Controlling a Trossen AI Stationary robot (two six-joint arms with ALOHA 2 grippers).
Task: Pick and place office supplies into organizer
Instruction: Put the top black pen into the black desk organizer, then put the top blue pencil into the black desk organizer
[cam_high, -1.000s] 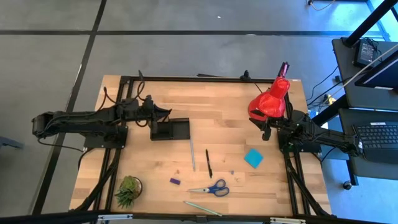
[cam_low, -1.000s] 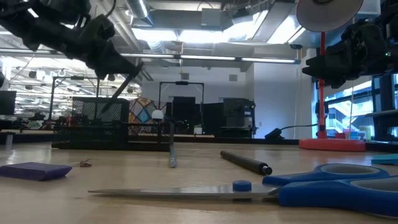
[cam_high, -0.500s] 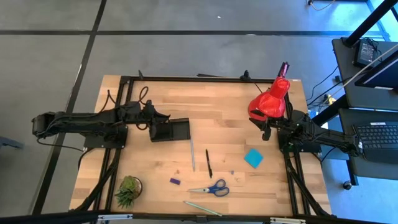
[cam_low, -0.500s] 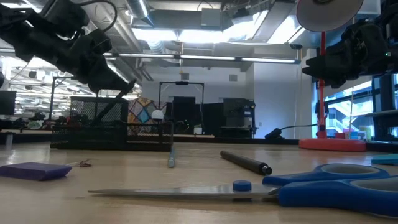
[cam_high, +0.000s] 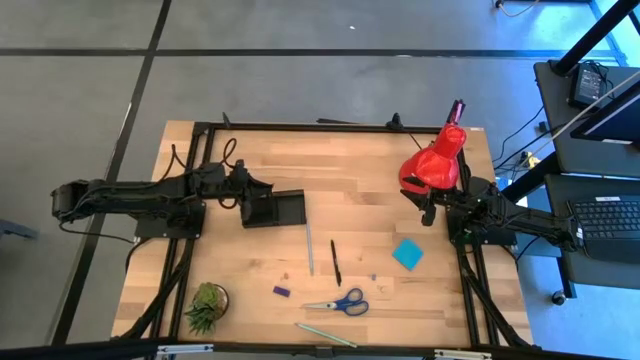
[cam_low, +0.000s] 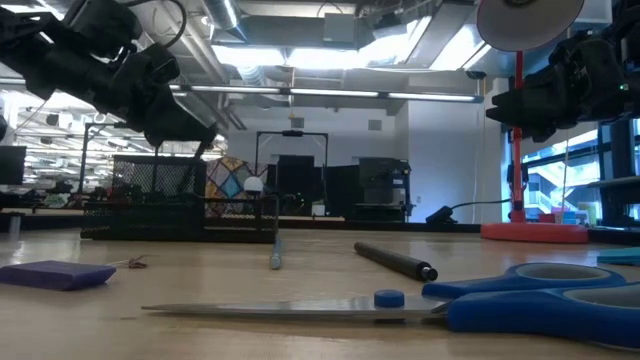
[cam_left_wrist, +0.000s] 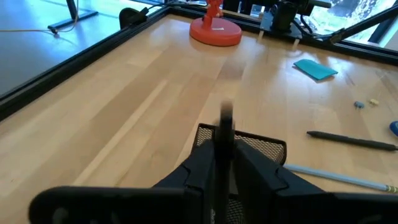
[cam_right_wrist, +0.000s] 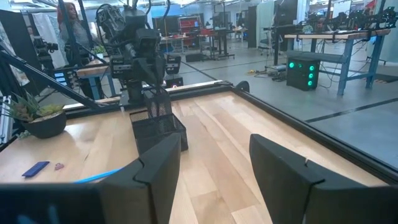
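Observation:
The black mesh organizer (cam_high: 278, 209) stands on the table's left half, with its taller cup section at the left end (cam_left_wrist: 249, 147). My left gripper (cam_high: 258, 187) hovers over that cup end, part open, letting go of a thin dark pen (cam_left_wrist: 225, 126). My right gripper (cam_right_wrist: 214, 168) waits open beside the red lamp (cam_high: 435, 160). Resting flat on the table are blue-handled scissors (cam_high: 340, 303), a dark pen (cam_high: 336, 262), a pale pencil (cam_high: 309, 250), a second pale pencil (cam_high: 325, 334), a purple block (cam_high: 281, 291) and a cyan pad (cam_high: 407, 254). My left gripper is releasing the thin dark pen between its two fingers (cam_left_wrist: 202, 163), coming from the table's left side and slanting down. The pen's upper end (cam_left_wrist: 226, 112) stands out past the fingers. Its lower part slants down into the organizer's cup section (cam_low: 160, 180), where the mesh hides it.
A small potted plant (cam_high: 206, 305) sits near the front left corner. The lamp's red base (cam_low: 533, 232) is at the far right. Tiny bits lie by the purple block (cam_low: 55, 274). Bare wood stretches between organizer and lamp.
My left gripper has come down over the organizer's cup section, now opening to release the pen. The pen has sunk with it and now shows less above the mesh. The right arm has kept still.

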